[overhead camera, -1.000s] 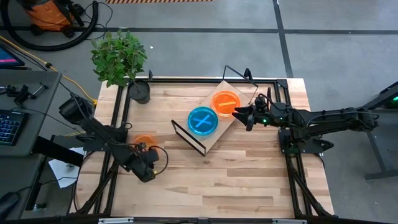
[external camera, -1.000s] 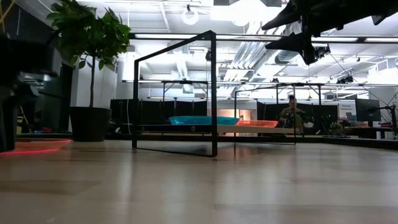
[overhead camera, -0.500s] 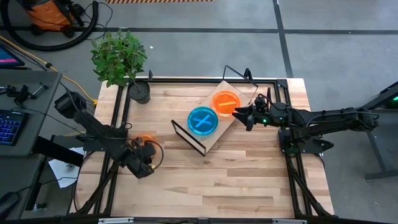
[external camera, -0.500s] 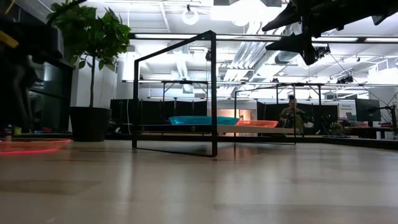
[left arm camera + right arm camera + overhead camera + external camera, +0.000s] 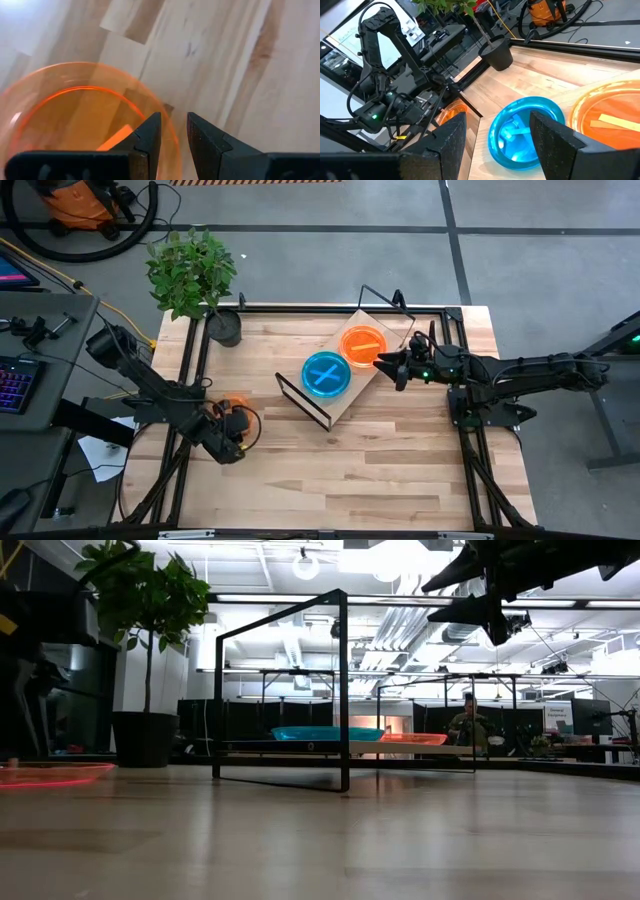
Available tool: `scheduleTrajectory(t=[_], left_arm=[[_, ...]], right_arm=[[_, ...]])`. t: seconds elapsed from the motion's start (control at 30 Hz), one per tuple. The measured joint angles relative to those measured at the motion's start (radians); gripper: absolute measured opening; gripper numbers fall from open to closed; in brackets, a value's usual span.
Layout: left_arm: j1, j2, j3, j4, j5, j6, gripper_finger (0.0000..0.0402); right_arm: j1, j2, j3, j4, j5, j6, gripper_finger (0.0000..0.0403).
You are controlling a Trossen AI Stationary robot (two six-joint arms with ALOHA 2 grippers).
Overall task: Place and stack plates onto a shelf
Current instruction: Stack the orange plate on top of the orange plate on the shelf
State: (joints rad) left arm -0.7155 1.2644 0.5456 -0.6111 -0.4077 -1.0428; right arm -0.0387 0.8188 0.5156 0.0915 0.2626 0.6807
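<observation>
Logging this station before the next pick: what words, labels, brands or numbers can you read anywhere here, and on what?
None can be read.
The orange plate by the left gripper carries a blank orange strip.
The blue plate and orange plate on the shelf show only plain strips.
The monitor is too small to read.

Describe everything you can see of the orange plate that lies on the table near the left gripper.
The orange plate is round, translucent, plastic-looking, with a raised rim and a paler orange strip inside. It lies flat on the wooden table near its left edge, apart from the shelf. The left gripper hangs over its rim, fingers slightly apart, one finger inside the rim, one outside; I cannot tell if they touch it.
</observation>
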Motion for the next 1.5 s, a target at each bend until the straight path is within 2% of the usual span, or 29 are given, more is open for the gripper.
scheduleTrajectory(t=[0.3,0.73,1.27,1.37,1.5], left_arm=[[0.000,0.000,-0.008,-0.026,0.003,0.006,0.0086],[0.000,0.024,-0.008,-0.016,0.004,-0.002,0.0129],[0.001,0.118,-0.006,0.013,0.010,-0.029,0.0130],[0.001,0.114,-0.006,0.013,0.012,-0.029,0.0108],[0.002,0.105,-0.005,0.006,0.031,-0.028,0.0030]], right_arm=[[0.000,0.000,0.000,0.000,0.000,0.000,0.0200],[0.000,0.000,0.000,-0.002,0.000,0.000,0.0200],[0.000,0.000,0.000,-0.006,0.000,0.000,0.0200],[0.000,0.000,0.000,-0.006,0.000,0.000,0.0200],[0.000,0.000,0.000,-0.006,0.000,0.000,0.0200]])
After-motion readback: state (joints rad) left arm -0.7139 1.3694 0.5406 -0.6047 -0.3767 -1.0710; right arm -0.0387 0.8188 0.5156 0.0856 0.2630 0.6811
